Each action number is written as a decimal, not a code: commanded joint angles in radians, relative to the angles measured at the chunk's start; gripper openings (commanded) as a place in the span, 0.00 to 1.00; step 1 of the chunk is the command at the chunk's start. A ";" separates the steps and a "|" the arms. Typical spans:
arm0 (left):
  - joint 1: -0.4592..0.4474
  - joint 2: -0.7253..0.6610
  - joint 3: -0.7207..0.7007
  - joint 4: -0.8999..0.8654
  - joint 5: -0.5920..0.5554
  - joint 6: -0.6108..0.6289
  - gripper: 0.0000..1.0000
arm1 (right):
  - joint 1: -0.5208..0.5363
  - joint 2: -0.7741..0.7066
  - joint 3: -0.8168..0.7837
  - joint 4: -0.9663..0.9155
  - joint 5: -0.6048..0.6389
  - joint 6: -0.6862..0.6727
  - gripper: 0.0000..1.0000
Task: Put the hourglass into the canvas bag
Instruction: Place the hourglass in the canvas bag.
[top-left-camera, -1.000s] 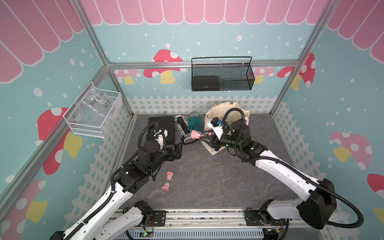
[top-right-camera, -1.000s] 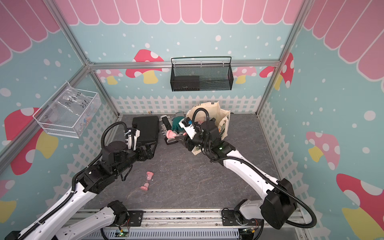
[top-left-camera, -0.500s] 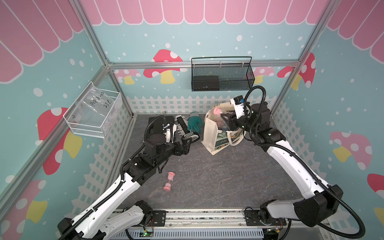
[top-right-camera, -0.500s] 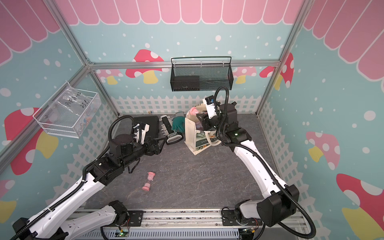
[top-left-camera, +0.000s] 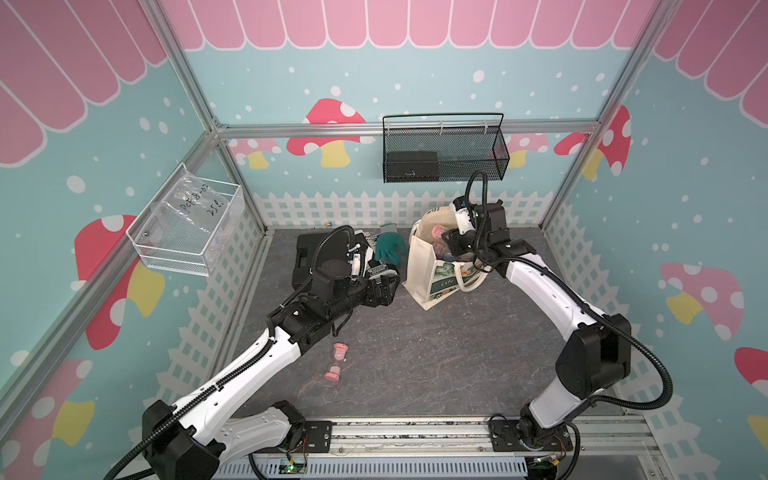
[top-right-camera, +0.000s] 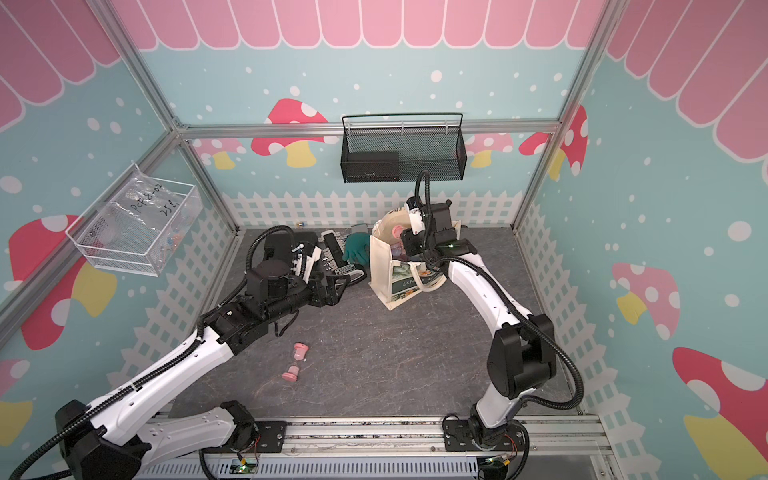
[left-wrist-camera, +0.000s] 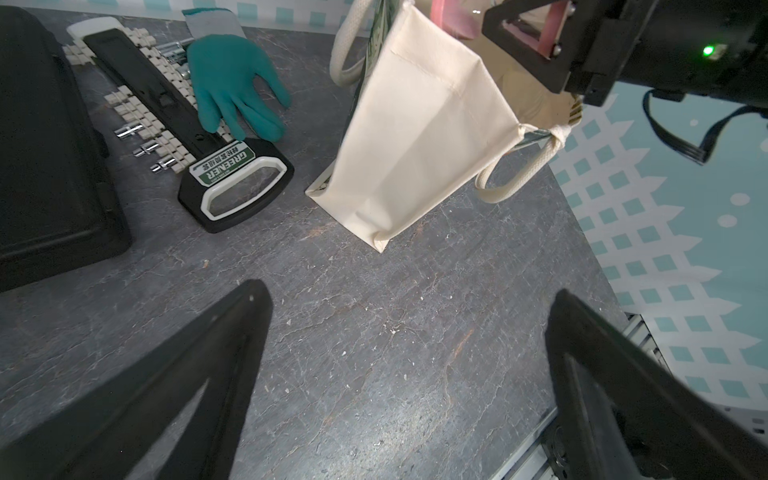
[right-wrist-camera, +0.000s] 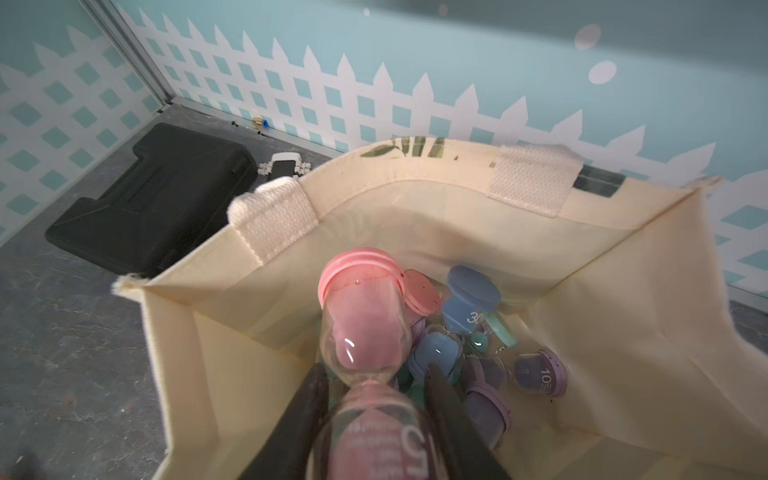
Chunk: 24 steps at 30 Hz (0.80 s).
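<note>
Grey surface (top-left-camera: 415, 353) takes up the whole floor; most open room is front-centre & the R half, betw the two arms. Black wire basket (top-left-camera: 444, 153) on back wall & clear bin (top-left-camera: 187, 232) on left wall hang up off the surface, well apart from the work. Black case (top-left-camera: 303, 253) lies flat in back-left corner, L arm reaching over it in both top views. Canvas bag (top-left-camera: 424, 266) stands near back wall, right of centre, mouth open, leaning a bit, one handle loop hanging down its printed front. Betw case & bag: socket rack (left-wrist-camera: 232, 183) w/ green-white label, green glove (left-wrist-camera: 232, 83) lying partly on it, near bag's side w/ a gap. L pincer (left-wrist-camera: 407, 291) spread wide, nothing in it, above bare surface just short of bag's bottom corner. R pincer (right-wrist-camera: 374, 374) clamped on neck of pink hourglass (right-wrist-camera: 365, 324) at bag's mouth, cap end pointing in over blue, purple & teal timers at the bottom. 2nd pink hourglass (top-left-camera: 336, 362) lies on its side on open surface toward the front, beside L arm, nothing touching it
</note>
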 joint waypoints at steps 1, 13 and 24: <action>-0.012 0.019 0.035 0.037 0.023 -0.011 0.99 | -0.005 0.031 0.044 0.000 0.042 -0.026 0.36; -0.026 0.032 0.023 0.064 0.017 -0.020 0.99 | -0.004 0.134 0.019 0.040 0.070 -0.044 0.40; -0.026 -0.003 -0.002 0.062 -0.028 -0.017 0.99 | -0.004 0.089 -0.048 0.076 0.077 -0.043 0.58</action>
